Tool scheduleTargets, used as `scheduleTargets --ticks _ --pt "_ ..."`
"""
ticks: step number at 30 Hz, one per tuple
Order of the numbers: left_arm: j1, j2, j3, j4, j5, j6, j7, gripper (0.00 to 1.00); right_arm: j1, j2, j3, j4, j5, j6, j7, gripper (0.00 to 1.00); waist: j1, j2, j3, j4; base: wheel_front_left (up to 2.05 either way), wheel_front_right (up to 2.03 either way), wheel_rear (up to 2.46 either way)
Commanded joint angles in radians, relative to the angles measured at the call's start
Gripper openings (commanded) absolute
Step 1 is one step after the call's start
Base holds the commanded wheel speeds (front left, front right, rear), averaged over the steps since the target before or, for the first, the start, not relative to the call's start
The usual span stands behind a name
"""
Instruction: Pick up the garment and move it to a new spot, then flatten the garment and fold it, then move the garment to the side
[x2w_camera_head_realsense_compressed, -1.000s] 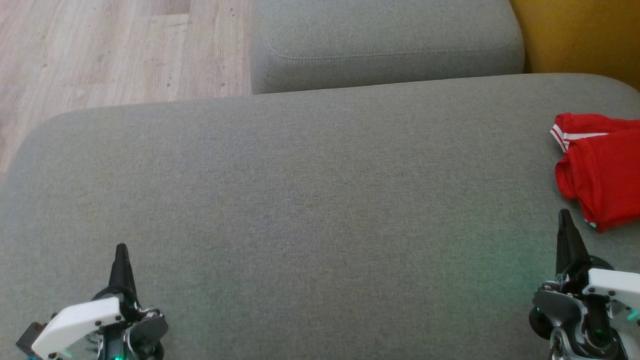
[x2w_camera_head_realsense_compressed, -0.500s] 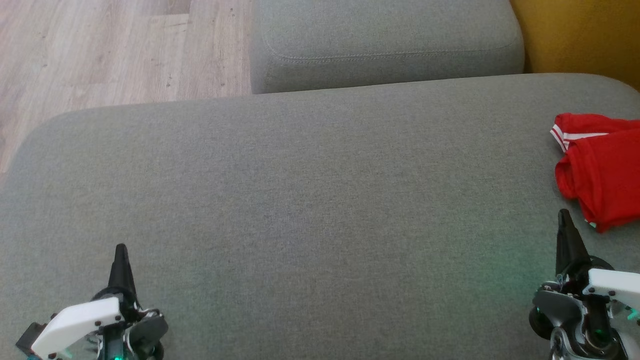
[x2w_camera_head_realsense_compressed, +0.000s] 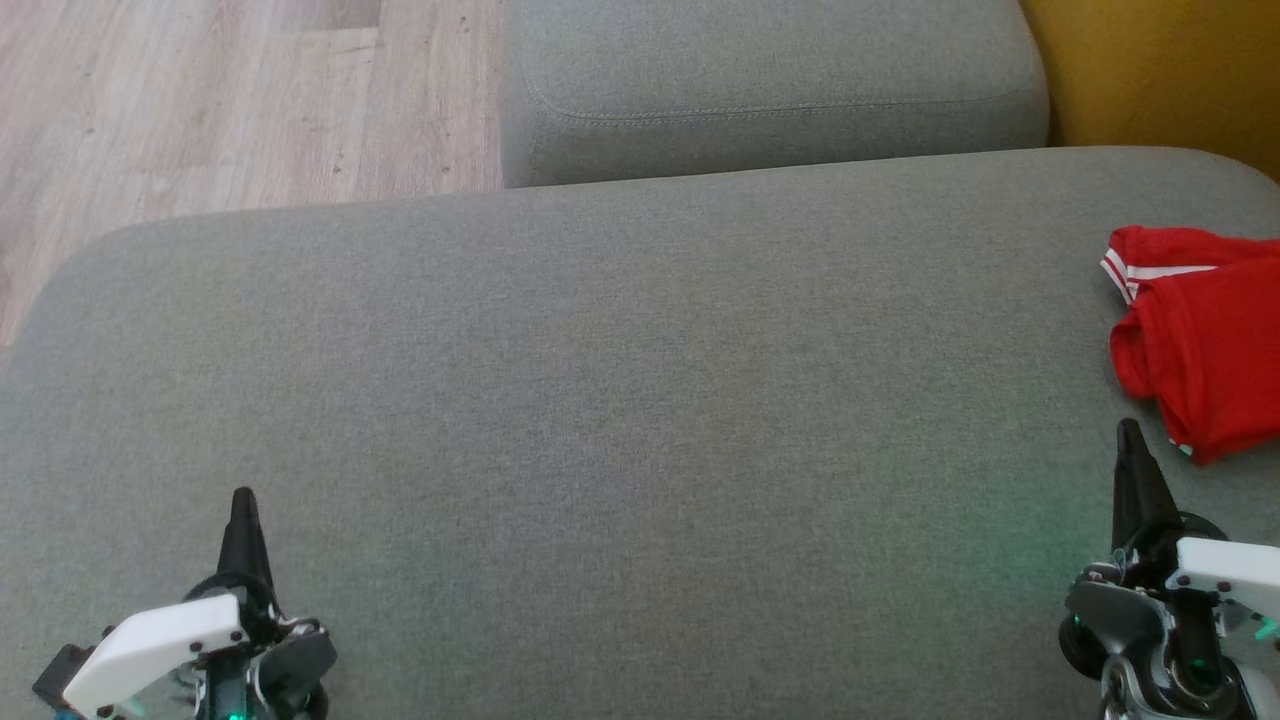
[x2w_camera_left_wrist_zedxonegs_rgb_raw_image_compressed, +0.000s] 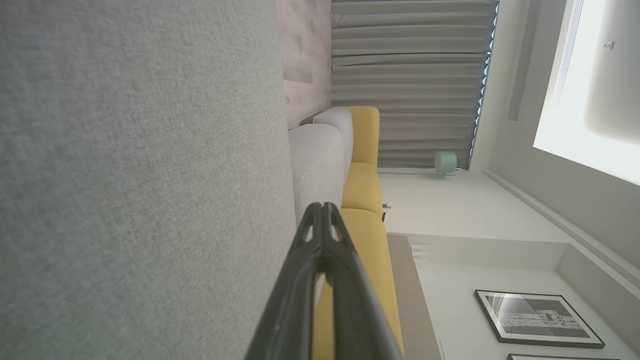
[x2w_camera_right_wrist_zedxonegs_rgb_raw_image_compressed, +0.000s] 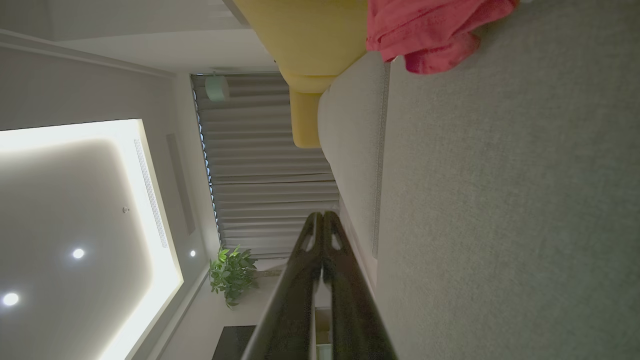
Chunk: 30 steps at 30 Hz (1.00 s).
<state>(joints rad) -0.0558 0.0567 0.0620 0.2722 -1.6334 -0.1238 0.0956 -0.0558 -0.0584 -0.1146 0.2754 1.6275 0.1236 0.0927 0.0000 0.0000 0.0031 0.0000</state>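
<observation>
**Garment (x2w_camera_head_realsense_compressed: 1200, 345) bunched at the far right, both pairs of jaws pressed together**

We see the garment, red with white stripes along one hem, lying on the far right of the wide grey seat cushion (x2w_camera_head_realsense_compressed: 620, 380). The right edge of the head view cuts it off. It rests on the fabric loosely folded over itself, with one lower corner pointing down the picture toward us.

Our right gripper (x2w_camera_head_realsense_compressed: 1131, 430) stands at the lower right of the head view with its fingers pointing up the picture. Its tip is just beside the garment's lower corner, and a strip of bare cushion shows between them. In the right wrist view its two dark fingers (x2w_camera_right_wrist_zedxonegs_rgb_raw_image_compressed: 302, 285) lie pressed together along their length and pinch nothing. The garment shows at the top of that view, on the cushion.

Our left gripper (x2w_camera_head_realsense_compressed: 243, 497) stands at the lower left of the head view, well apart from the garment, with the cushion's whole width between them. In the left wrist view its fingers (x2w_camera_left_wrist_zedxonegs_rgb_raw_image_compressed: 300, 290) meet at the tips and hold nothing.

Beyond the seat we see a smaller grey cushion (x2w_camera_head_realsense_compressed: 770, 90), a wooden floor (x2w_camera_head_realsense_compressed: 200, 110) to its left and a yellow sofa (x2w_camera_head_realsense_compressed: 1170, 70) to its right. The wrist views also take in grey curtains (x2w_camera_left_wrist_zedxonegs_rgb_raw_image_compressed: 410, 75), a framed picture (x2w_camera_left_wrist_zedxonegs_rgb_raw_image_compressed: 537, 320) and a potted plant (x2w_camera_right_wrist_zedxonegs_rgb_raw_image_compressed: 232, 275).
</observation>
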Motion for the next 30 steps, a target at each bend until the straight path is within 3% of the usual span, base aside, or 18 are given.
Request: scheduleTargets --ticks 1,30 --pt "-0.051 0.006 0.035 -0.028 0.011 -0.007 0.004 0.0 -0.051 -0.004 0.017 -0.032 -0.005 0.007 0.007 0.0 0.0 0.0 0.0 0.0 0.0 0.0 0.0" --pt "-0.051 0.002 0.041 -0.028 0.016 -0.007 0.009 0.0 -0.051 0.0 0.011 -0.031 -0.01 0.007 0.012 0.0 0.0 0.0 0.0 0.0 0.0 0.0 0.0"
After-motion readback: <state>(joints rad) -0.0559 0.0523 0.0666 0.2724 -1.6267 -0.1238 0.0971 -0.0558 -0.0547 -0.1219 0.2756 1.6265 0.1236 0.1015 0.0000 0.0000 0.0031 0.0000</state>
